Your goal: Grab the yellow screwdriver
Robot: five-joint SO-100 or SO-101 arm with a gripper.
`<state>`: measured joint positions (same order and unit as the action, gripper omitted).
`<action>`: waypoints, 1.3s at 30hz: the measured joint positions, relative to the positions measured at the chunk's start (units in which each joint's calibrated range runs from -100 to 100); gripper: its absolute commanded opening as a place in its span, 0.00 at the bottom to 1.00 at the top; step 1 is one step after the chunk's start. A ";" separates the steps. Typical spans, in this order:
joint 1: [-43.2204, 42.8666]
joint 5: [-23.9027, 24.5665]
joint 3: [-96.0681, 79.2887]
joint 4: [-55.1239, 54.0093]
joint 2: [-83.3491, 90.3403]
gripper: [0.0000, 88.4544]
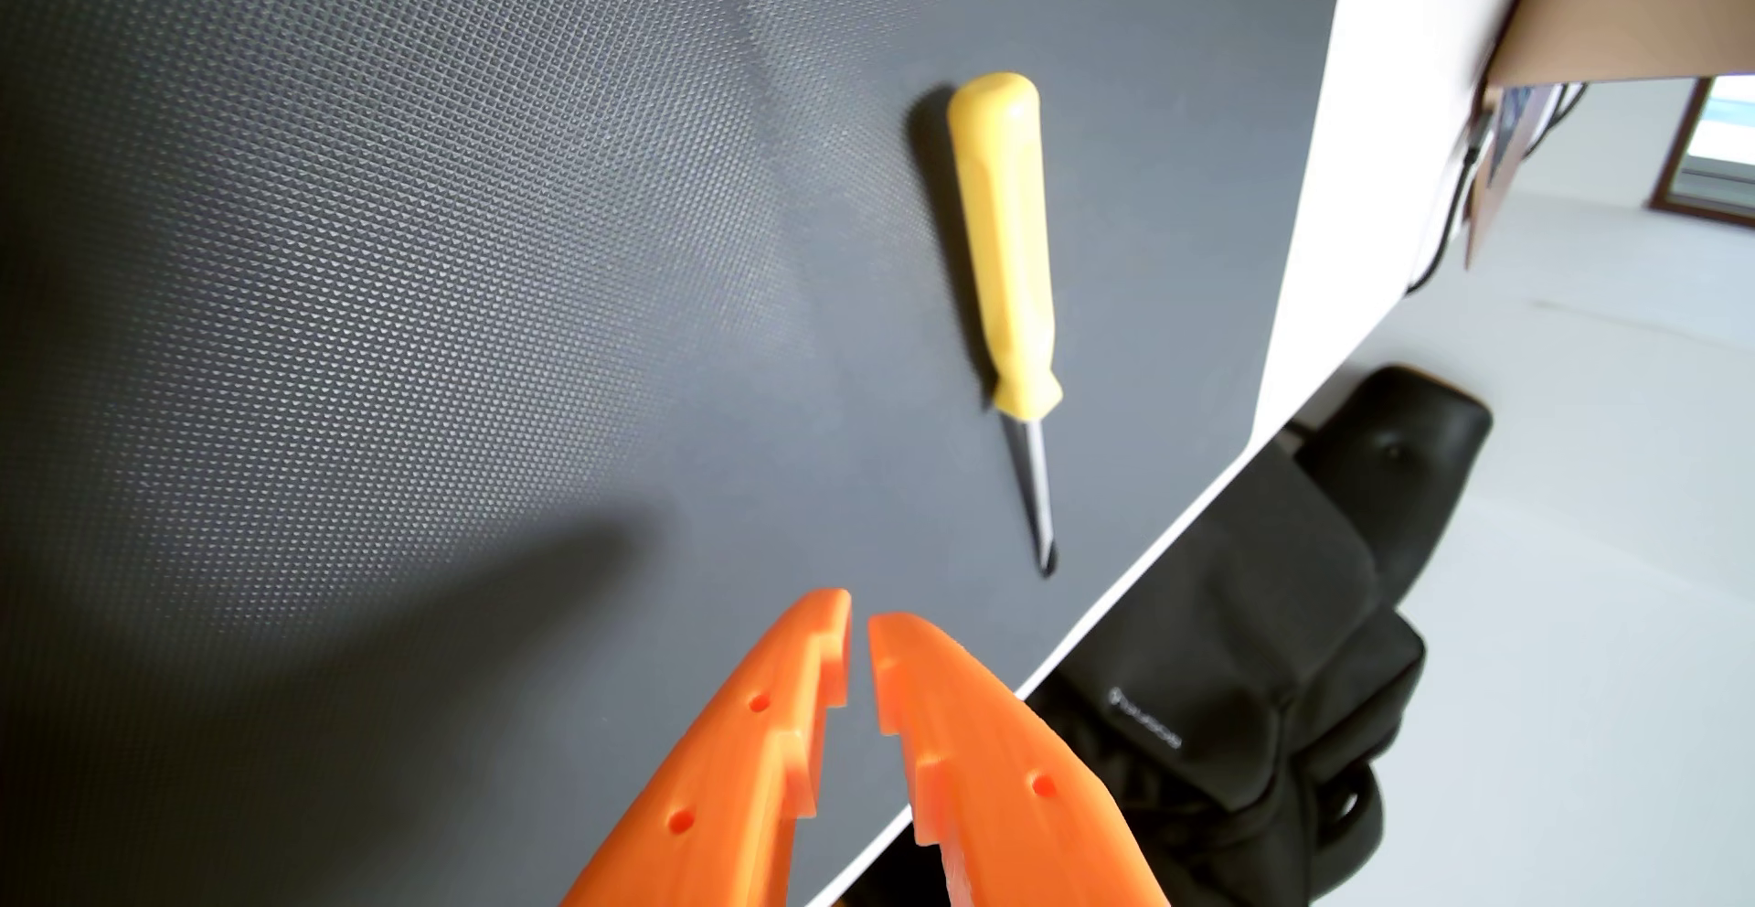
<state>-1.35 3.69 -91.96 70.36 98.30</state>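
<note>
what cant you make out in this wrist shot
- Gripper: in the wrist view the bottom edge cuts off everything behind its orange fingers.
- Yellow screwdriver: tip type too small and dark to tell.
- Black bag: partly hidden by the table edge; its logo is too small to read.

From my feed, the mat (427, 299) looks like dark grey rubbery stuff with a fine dimpled weave, matt. I see the screwdriver (1007, 242) has a smooth yellow plastic handle with a soft sheen and a glossy metal shaft. The end effector (859, 627) is orange plastic, matt, with faint layer ridges. The black bag (1235, 679) looks like cloth.
</note>
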 measured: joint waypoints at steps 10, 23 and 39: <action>-0.97 0.21 0.00 3.57 0.68 0.01; -0.97 0.21 0.00 3.57 0.68 0.01; -0.97 0.21 0.00 3.57 0.68 0.01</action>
<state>-2.32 3.90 -91.96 73.93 98.98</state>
